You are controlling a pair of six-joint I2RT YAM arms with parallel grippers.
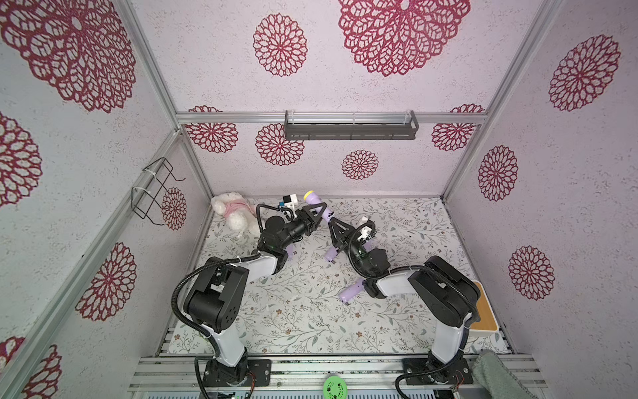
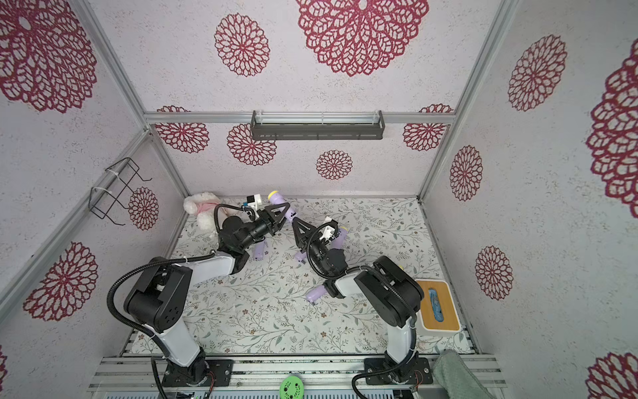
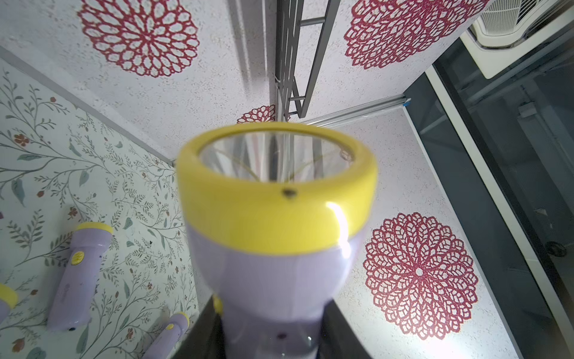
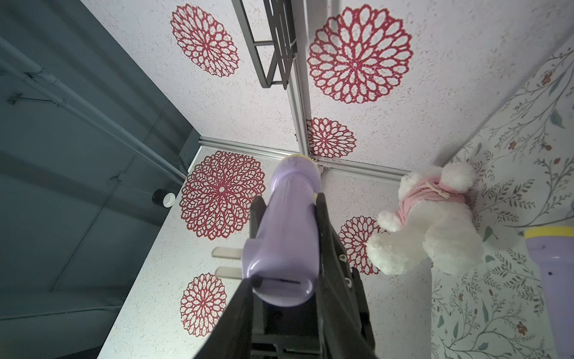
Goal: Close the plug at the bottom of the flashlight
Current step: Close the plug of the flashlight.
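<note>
A lavender flashlight [image 1: 312, 199] [image 2: 276, 198] with a yellow head is held in the air near the back wall. My left gripper [image 1: 319, 207] [image 2: 283, 209] is shut on its body, and the left wrist view shows the head [image 3: 276, 217] close up between the dark fingers [image 3: 205, 332]. My right gripper [image 1: 331, 222] [image 2: 297, 222] is at its bottom end. In the right wrist view the fingers [image 4: 326, 248] lie against both sides of the flashlight's lower body [image 4: 289, 223]. The plug [image 4: 248, 261] is swung out sideways, with two prongs [image 4: 223, 251] sticking out.
Other lavender flashlights lie on the floral mat [image 1: 350, 292] [image 1: 330, 254] [image 1: 290, 250]. A white plush toy [image 1: 234, 210] sits in the back left corner. A wood-topped box [image 2: 438, 305] stands at the right edge. A wire basket [image 1: 155, 190] and a dark shelf [image 1: 350, 129] hang on the walls.
</note>
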